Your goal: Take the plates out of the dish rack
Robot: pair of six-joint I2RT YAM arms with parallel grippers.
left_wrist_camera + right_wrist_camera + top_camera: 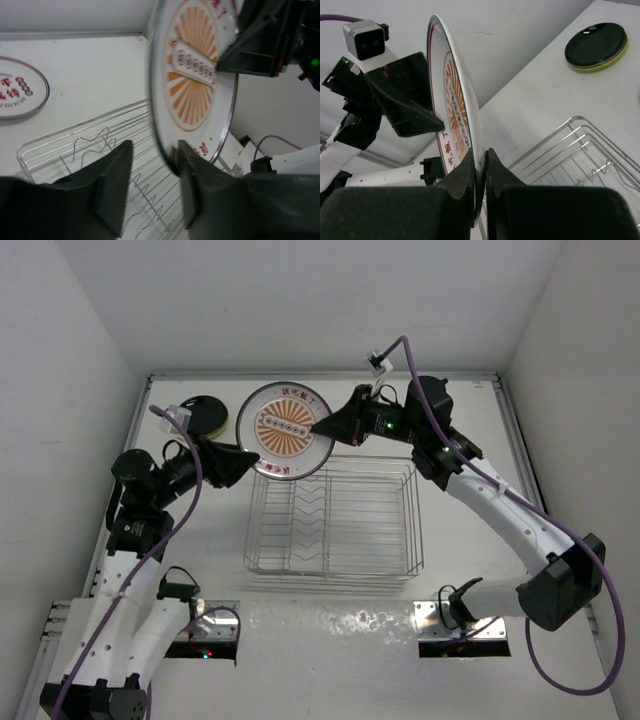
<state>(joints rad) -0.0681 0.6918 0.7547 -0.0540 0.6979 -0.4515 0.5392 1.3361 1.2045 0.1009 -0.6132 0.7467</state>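
Note:
A white plate with a red-orange pattern [288, 430] is held upright above the far left corner of the silver wire dish rack [330, 515]. My right gripper [325, 428] is shut on its rim, seen clearly in the right wrist view [482, 155] on the plate [457, 110]. My left gripper [250, 462] is open at the plate's opposite edge. In the left wrist view the plate's [195, 75] rim sits between the left gripper's [152, 150] fingers, close against the right one. No plates stand in the rack [100, 145].
A stack with a glossy black plate on a lime green one [200, 415] lies on the table at the far left, also in the right wrist view [595, 45]. White walls enclose the table on three sides.

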